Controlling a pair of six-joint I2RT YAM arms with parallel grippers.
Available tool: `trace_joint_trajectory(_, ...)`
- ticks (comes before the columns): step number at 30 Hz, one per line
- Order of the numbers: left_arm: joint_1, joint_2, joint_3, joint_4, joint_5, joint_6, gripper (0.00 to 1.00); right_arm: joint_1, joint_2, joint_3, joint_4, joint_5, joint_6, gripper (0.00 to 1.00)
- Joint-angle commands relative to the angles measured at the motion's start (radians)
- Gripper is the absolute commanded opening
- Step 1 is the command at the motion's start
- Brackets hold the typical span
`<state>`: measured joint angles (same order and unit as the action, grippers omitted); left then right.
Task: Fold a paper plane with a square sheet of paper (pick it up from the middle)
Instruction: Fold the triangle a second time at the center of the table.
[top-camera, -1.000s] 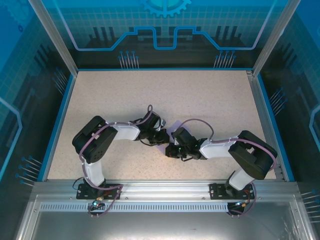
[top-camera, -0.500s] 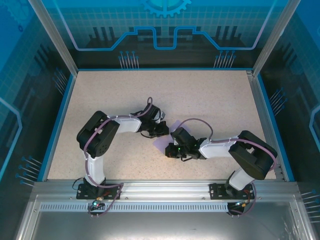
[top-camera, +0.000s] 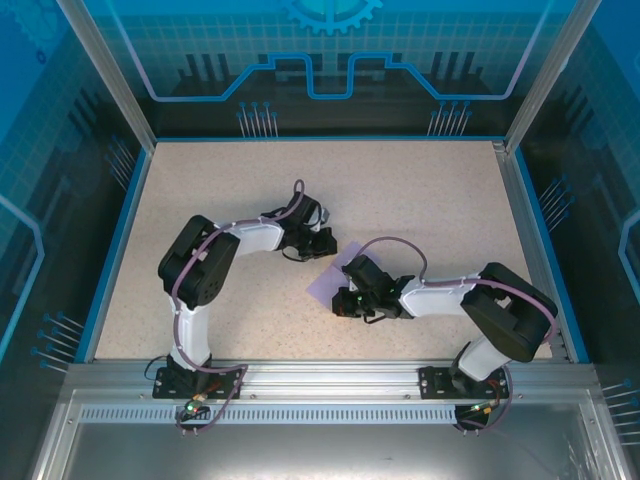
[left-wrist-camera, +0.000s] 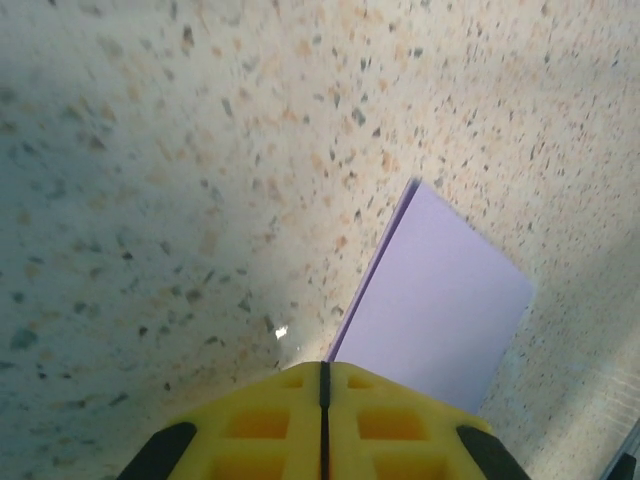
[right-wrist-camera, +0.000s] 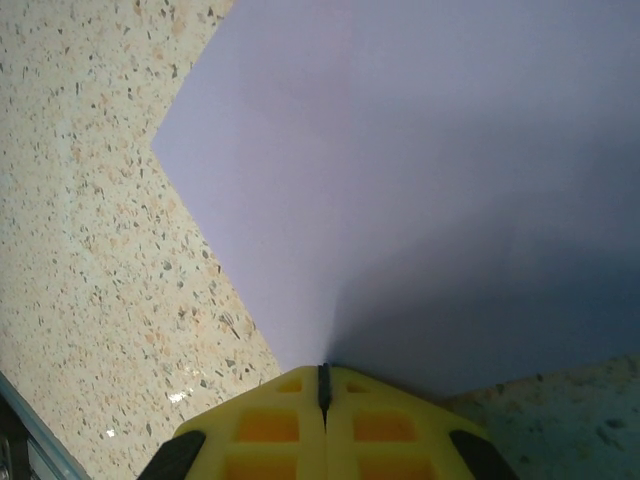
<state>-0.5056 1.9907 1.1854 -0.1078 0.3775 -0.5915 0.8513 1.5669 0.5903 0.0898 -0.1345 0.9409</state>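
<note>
The lavender square sheet of paper (top-camera: 328, 280) lies on the speckled table between the two arms. My right gripper (top-camera: 344, 300) is at its near right edge. In the right wrist view its yellow jaws (right-wrist-camera: 323, 370) are shut on the edge of the sheet (right-wrist-camera: 420, 180), which rises slightly toward them. My left gripper (top-camera: 328, 245) sits just left of the sheet's far part. In the left wrist view it (left-wrist-camera: 323, 368) is shut. The sheet (left-wrist-camera: 440, 300) stretches ahead and to the right of its tips, and its near end is hidden behind the fingers.
The speckled tabletop (top-camera: 420, 190) has a blue rim and metal frame posts at its corners. An aluminium rail (top-camera: 320, 375) runs along the near edge by the arm bases. Open table lies behind and to both sides of the grippers.
My left gripper has drawn back toward the far side, uncovering more of the lavender sheet. My right gripper has stayed at the sheet's near edge, shifting only slightly.
</note>
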Motion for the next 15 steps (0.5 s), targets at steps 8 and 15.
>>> trace_joint_trajectory(8, 0.003, -0.150, -0.008, -0.120, -0.015, 0.074, 0.14, 0.011, -0.062, -0.020, -0.232, 0.004, -0.043, 0.08)
trace_joint_trajectory(15, 0.000, -0.304, -0.133, -0.153, -0.006, 0.056, 0.30, -0.070, -0.188, 0.024, -0.294, -0.040, -0.109, 0.22)
